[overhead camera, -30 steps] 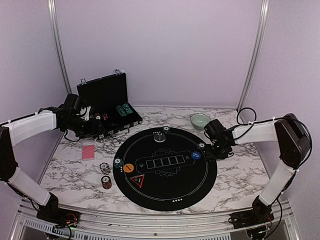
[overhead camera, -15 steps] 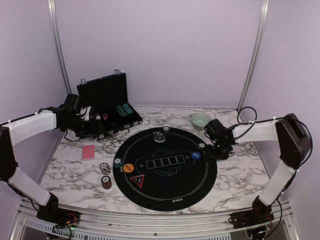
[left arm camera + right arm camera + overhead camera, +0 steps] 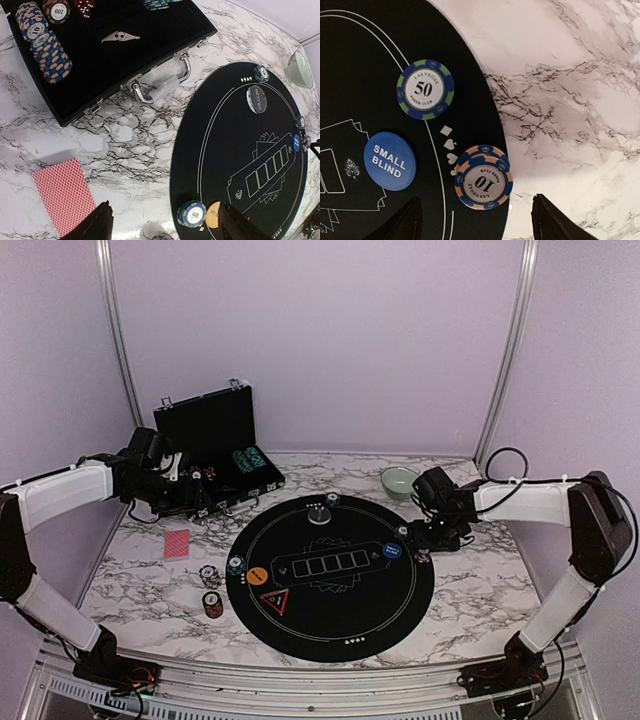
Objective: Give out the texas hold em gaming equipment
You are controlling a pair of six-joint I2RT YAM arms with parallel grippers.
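On the round black mat [image 3: 330, 620], a short stack of blue-and-orange "10" chips [image 3: 483, 182] lies at the right rim. My right gripper [image 3: 477, 222] stands open just above it, fingers clear on both sides. Beside the stack lie a green-blue "50" chip [image 3: 425, 89] and the blue small-blind disc [image 3: 389, 161]. My left gripper [image 3: 165, 230] hangs open and empty in front of the black case [image 3: 215, 455]. Below it are the red-backed cards [image 3: 64, 196], a "50" chip stack [image 3: 191, 213] and the orange disc [image 3: 214, 221]. The white dealer disc [image 3: 319, 514] sits at the mat's far side.
A pale green bowl [image 3: 400, 480] stands behind the right gripper. The open case holds rows of chips [image 3: 42, 42]. Two chip stacks [image 3: 211, 589] stand on the marble left of the mat. A red triangle marker [image 3: 275, 600] lies on the mat's near left.
The right gripper's jaws have spread wide and let go of the "10" chip stack, and its wrist has lifted slightly. The left arm has not moved.
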